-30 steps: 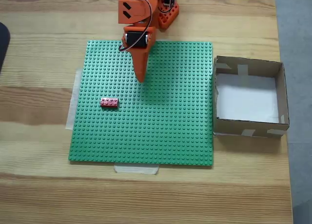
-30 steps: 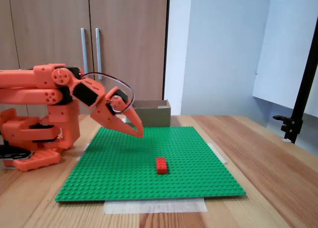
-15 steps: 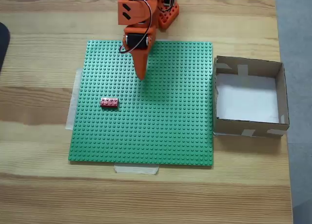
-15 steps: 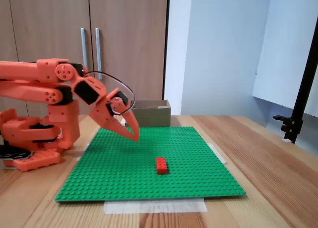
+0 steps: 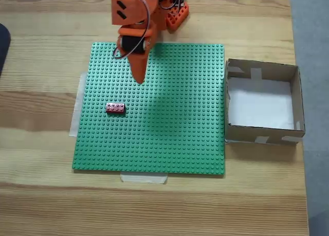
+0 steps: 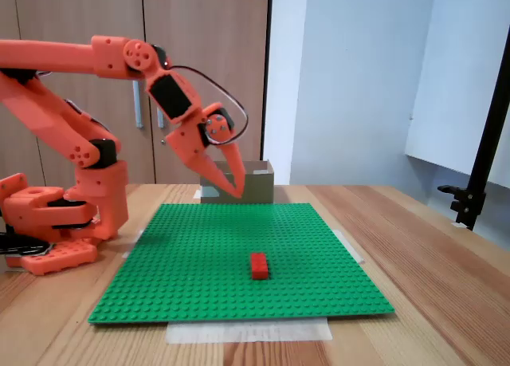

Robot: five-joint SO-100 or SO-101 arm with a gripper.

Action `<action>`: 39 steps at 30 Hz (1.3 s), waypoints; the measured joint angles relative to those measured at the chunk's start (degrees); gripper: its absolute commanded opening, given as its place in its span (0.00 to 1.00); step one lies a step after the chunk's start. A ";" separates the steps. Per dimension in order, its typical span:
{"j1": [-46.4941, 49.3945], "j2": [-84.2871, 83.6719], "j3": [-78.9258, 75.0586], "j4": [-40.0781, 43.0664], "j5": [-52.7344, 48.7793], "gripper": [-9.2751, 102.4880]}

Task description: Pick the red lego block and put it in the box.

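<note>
Surface: wooden table [image 5: 41,51], pale planks with the grain running across the frame in a fixed view from above; in a fixed view from the side, wooden cupboard doors [image 6: 199,71] fill the upper left and a pale blue wall [image 6: 351,79] the upper right.
Baseplate: green studded baseplate [image 5: 169,133] lies flat at the middle of the table, with tape [image 5: 144,178] showing under its lower edge.
Arm: orange arm [image 6: 72,55] rises from its base [image 6: 48,230] at the left of the side frame, then reaches right and bends down.
Gripper: gripper [image 5: 139,80] sits in the upper middle of the frame seen from above, over the top part of the baseplate; in the side frame its tip [image 6: 238,195] points down and to the right, raised clear of the plate. Fingers lie close together in a narrow wedge, with nothing between them.
Brick: red brick [image 5: 115,108] lies on the baseplate left of centre seen from above, below and slightly left of the gripper tip, well apart from it; in the side frame the brick [image 6: 259,265] is at lower centre.
Box: cardboard box [image 5: 295,97] stands at the right of the frame from above, just beside the baseplate's right edge, with a white floor and pale tape patches on its walls; the side frame shows it [image 6: 259,183] behind the gripper.
</note>
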 measured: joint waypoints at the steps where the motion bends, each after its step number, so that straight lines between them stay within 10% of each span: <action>1: 0.26 -2.02 -2.46 1.14 -0.09 0.08; 39: 3.25 -48.78 -47.11 29.53 -10.55 0.20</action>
